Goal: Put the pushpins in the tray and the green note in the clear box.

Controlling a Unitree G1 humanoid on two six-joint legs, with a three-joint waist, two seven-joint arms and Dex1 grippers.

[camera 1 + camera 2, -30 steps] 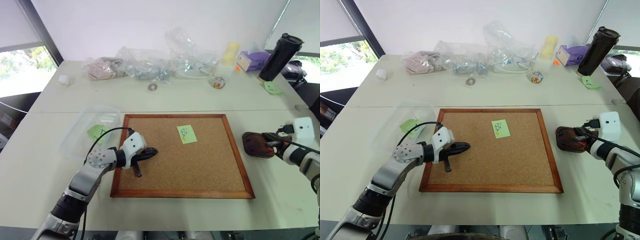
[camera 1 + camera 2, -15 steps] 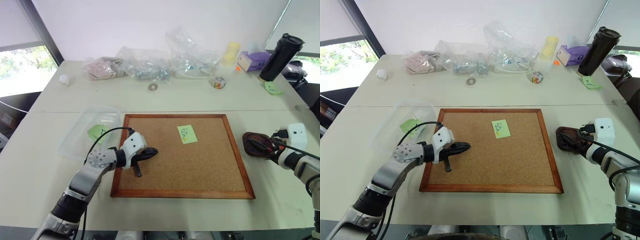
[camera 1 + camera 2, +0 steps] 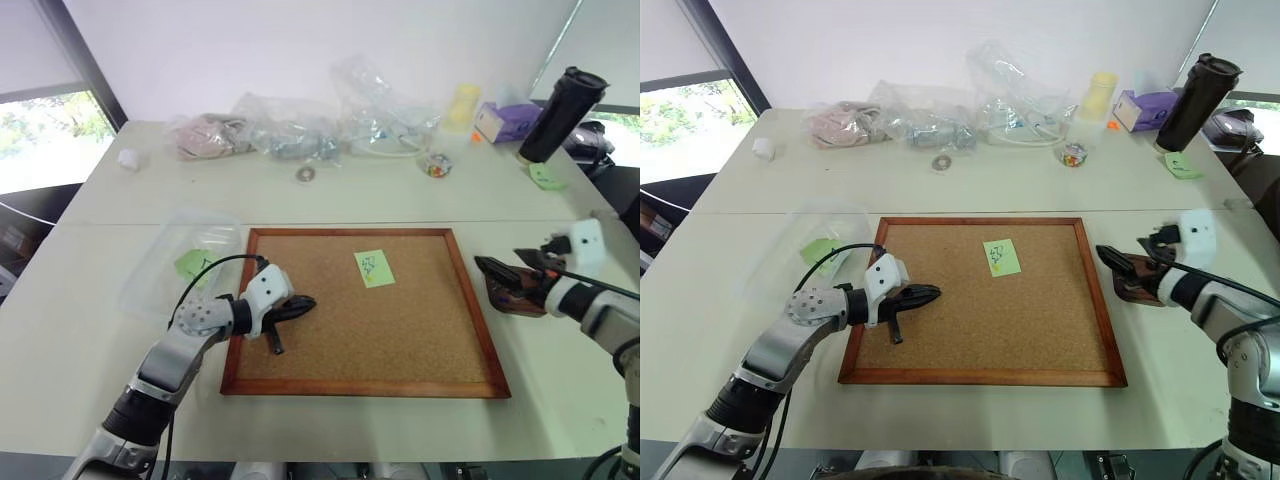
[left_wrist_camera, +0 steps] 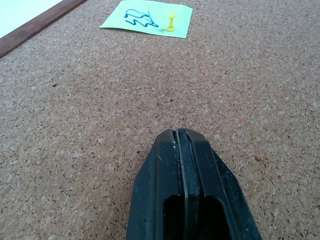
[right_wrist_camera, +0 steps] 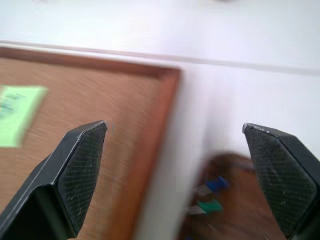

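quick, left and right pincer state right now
Left pincer: closed, holding nothing, over the cork board.
Right pincer: open, holding nothing, above the tray.

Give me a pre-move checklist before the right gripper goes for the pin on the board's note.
1. Right gripper open and empty: ok.
2. Left gripper shut, resting on the cork board, apart from the note: ok.
3. Yellow pin upright in the green note: ok.
4. Tray beside the board's right edge, pins inside: ok.
5. Path from tray to note unobstructed: ok.
6. Clear box has room: cannot tell.
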